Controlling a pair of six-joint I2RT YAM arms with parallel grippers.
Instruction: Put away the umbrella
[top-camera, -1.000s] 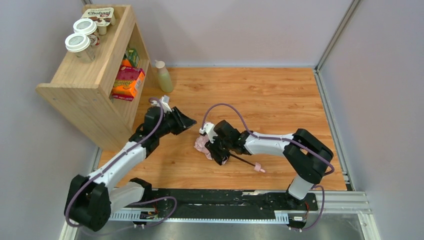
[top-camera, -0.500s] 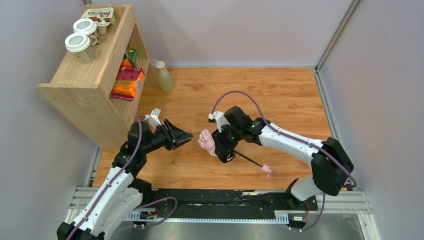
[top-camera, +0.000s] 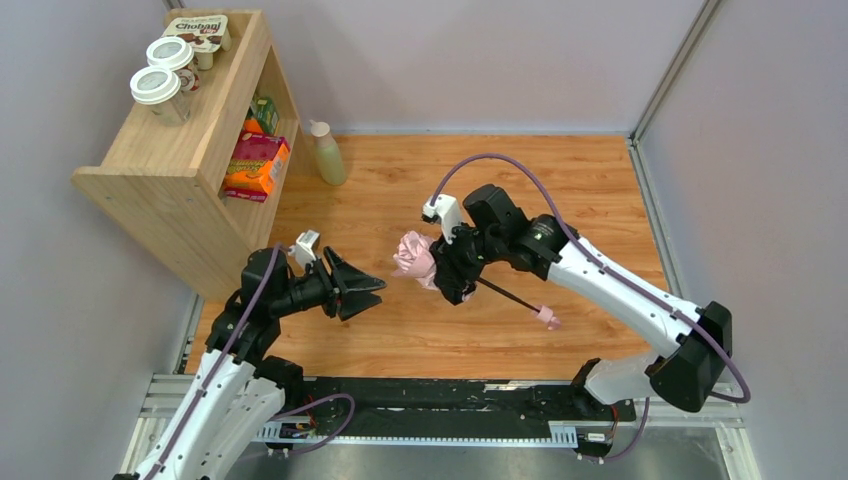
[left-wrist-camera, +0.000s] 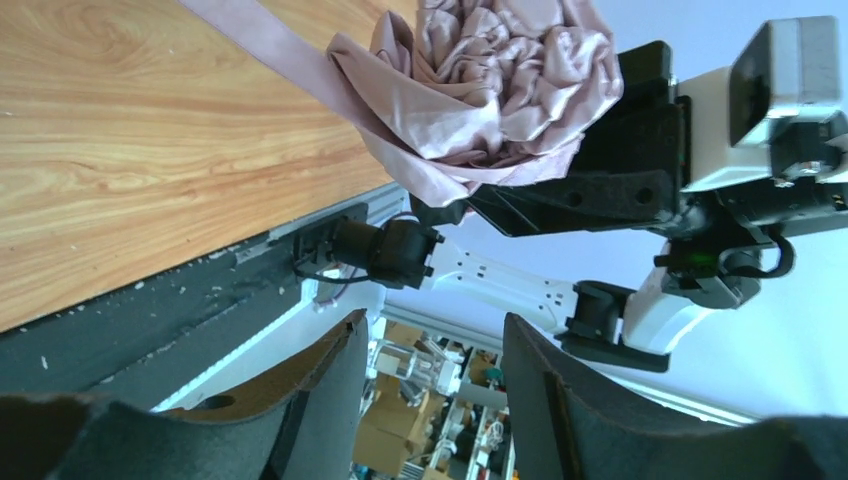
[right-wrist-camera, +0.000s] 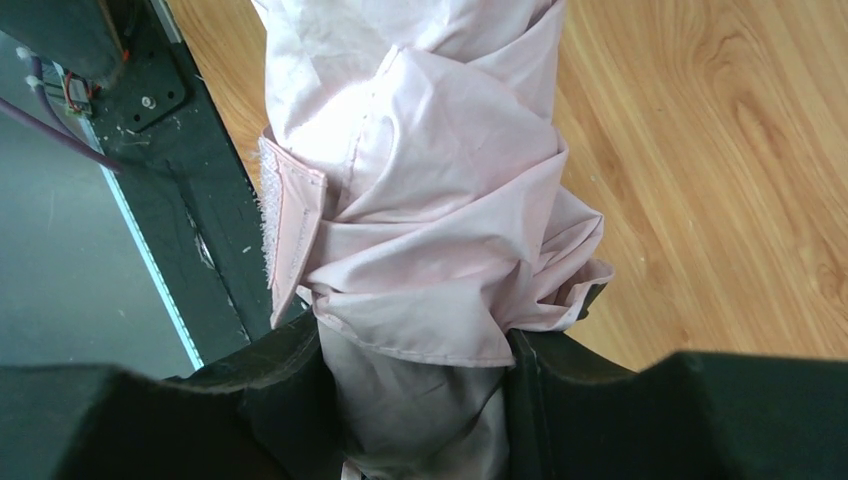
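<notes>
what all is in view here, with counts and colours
umbrella: one, pale pink, black shaft, mid-table
shelf unit: one, light wood, left
lidded cups: two, white lids, atop shelf unit
yogurt pack: one, white-brown, atop shelf unit
boxes: at least two, orange-pink and green, inside shelf unit
bottle: one, pale green, on table beside shelf unit
table: one, wood-grain, under everything
left fingers: two, black, open, empty, facing umbrella
right fingers: two, black, closed on umbrella
</notes>
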